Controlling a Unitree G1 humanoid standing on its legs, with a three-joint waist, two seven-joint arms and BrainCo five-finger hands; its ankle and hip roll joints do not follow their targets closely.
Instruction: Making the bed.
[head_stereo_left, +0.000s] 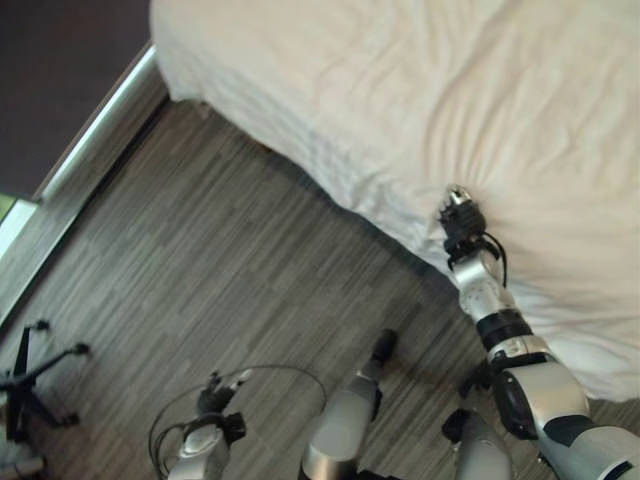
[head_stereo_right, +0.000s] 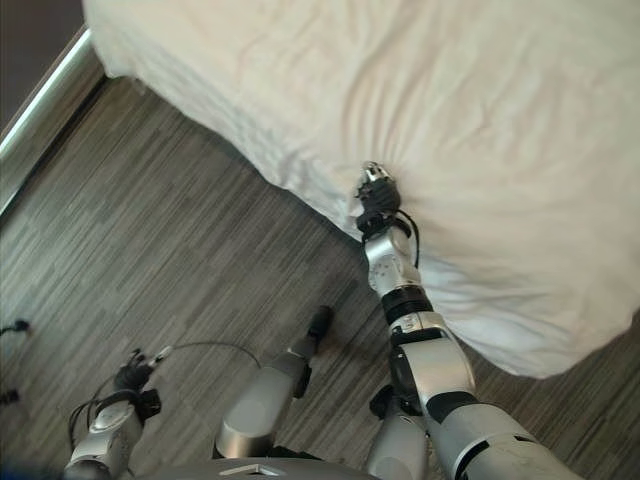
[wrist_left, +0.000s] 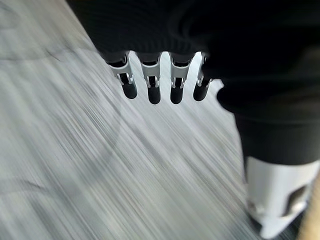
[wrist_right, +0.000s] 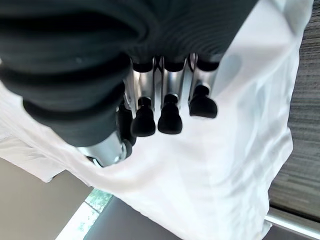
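A white duvet (head_stereo_left: 420, 90) covers the bed, its side hanging down to the floor. My right hand (head_stereo_left: 462, 222) reaches to the near edge of the bed top, and creases in the cloth run together at its fingertips. In the right wrist view its fingers (wrist_right: 170, 115) are curled against the thumb with the white duvet (wrist_right: 225, 165) bunched right under them. My left hand (head_stereo_left: 215, 395) hangs low over the floor, away from the bed, and its fingers (wrist_left: 152, 85) are straight and hold nothing.
Grey wood-plank floor (head_stereo_left: 220, 260) lies along the bed's side. A pale baseboard strip (head_stereo_left: 100, 125) runs along the wall at the left, up to the bed's corner (head_stereo_left: 165, 60). A black wheeled chair base sits at the lower left.
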